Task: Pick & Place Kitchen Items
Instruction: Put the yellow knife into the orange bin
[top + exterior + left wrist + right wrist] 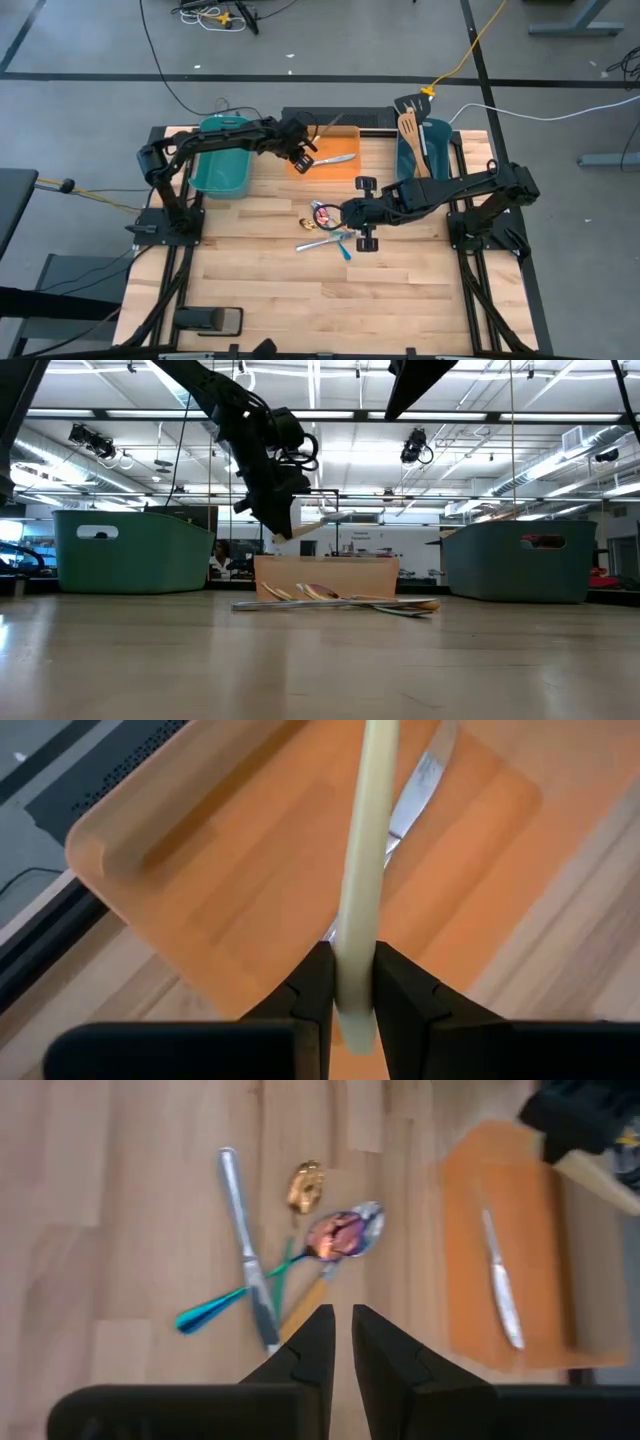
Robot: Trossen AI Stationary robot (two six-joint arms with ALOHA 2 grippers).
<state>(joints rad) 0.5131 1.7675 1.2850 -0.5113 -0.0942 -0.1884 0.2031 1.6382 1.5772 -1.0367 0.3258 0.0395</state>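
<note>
Left wrist view, left tool (353, 985) pinching pale wooden utensil (365, 860), right tool (342, 1342) narrow, empty

Shiny metal knife (335, 159), wooden table (260, 280)

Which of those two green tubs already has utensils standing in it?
The tub on the right arm's side: wooden spatulas stick up out of it. The tub by the left arm shows none.

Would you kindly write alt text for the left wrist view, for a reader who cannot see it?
The left gripper is shut on a pale wooden utensil, whose slim handle runs forward from between the dark fingers, above an orange tray. A silver knife lies in the tray, partly hidden behind the handle; wooden tabletop shows to the lower left and right of the tray.
</note>
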